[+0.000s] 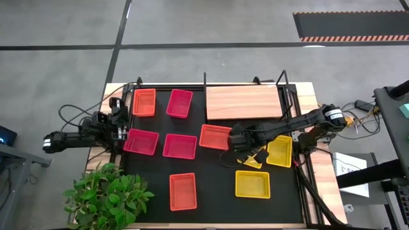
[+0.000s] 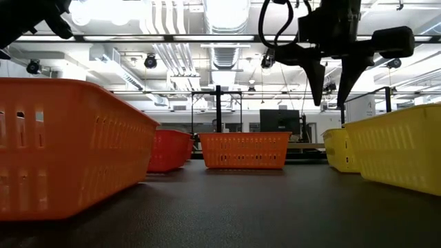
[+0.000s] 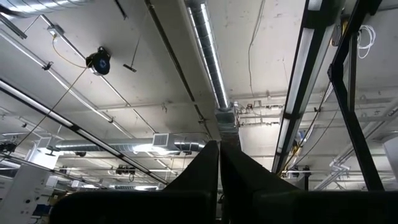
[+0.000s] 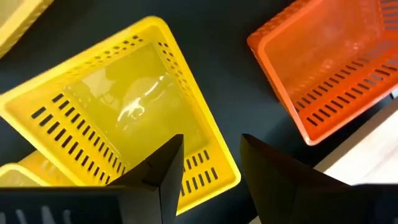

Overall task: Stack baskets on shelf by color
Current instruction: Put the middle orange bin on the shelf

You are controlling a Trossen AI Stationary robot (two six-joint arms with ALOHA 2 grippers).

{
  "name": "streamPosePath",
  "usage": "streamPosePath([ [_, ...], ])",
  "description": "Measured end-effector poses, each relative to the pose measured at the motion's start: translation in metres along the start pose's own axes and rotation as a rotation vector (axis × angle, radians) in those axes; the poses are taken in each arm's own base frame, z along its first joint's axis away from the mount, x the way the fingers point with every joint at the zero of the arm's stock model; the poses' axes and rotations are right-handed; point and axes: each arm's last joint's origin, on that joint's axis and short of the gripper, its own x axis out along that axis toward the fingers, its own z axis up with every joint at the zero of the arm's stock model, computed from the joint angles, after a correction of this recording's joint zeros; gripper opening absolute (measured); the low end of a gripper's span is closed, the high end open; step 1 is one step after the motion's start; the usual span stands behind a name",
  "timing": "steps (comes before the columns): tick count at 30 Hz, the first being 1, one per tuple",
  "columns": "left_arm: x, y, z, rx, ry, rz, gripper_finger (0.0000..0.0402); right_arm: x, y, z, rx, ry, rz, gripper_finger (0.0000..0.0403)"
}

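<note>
Orange basket (image 2: 69, 148) fills the low view's near left; a yellow basket (image 2: 403, 151) sits right, the right gripper (image 2: 335, 86) hanging above with fingers spread. From overhead, that gripper (image 1: 246, 153) hovers over a tilted yellow basket (image 1: 254, 158), long axis skewed, beside the wooden shelf (image 1: 243, 102). Left gripper (image 1: 120, 121) waits at the mat's (image 1: 220, 185) left edge, fingers pressed together.
</note>
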Motion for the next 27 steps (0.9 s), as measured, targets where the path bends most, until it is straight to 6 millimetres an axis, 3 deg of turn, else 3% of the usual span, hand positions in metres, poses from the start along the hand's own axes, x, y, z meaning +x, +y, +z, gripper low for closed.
streamPosePath([
  [14,0.0,0.0,-0.001,0.002,0.01,-0.001,0.0,0.012,-0.039,-0.01,-0.05,-0.16,-0.055,0.016],
  [27,0.0,0.0,-0.002,0.004,0.019,-0.002,0.0,0.068,-0.065,-0.012,-0.094,-0.158,0.03,0.0137],
])
